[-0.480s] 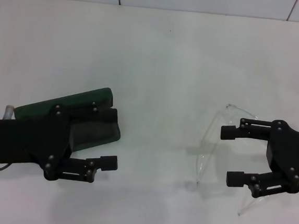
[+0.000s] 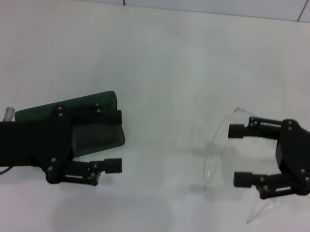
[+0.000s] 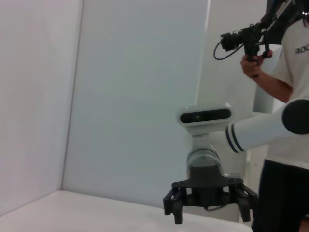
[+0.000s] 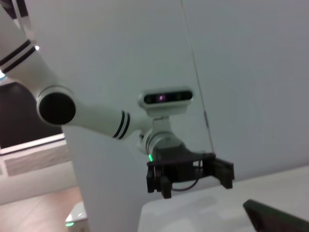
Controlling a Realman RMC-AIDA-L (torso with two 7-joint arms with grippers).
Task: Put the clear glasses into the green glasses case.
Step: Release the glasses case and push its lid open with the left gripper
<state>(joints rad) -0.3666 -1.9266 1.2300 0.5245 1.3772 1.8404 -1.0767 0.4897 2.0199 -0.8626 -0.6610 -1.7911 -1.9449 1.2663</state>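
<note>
Two tools reach inward over the white desk (image 2: 165,62) in the head view. The left tool (image 2: 117,141) hangs spread wide above the open green glasses case (image 2: 99,100), holding nothing; bare desk lies beyond its tips. The right tool (image 2: 234,154) is spread wide too, its fingers high above the clear glasses (image 2: 213,148), a colourless curved lens with thin arms.

From the left wrist, the right tool (image 3: 208,209) appears far off, spread.

From the right wrist, the left tool (image 4: 190,178) hangs spread, a case corner (image 4: 275,217) near.
</note>
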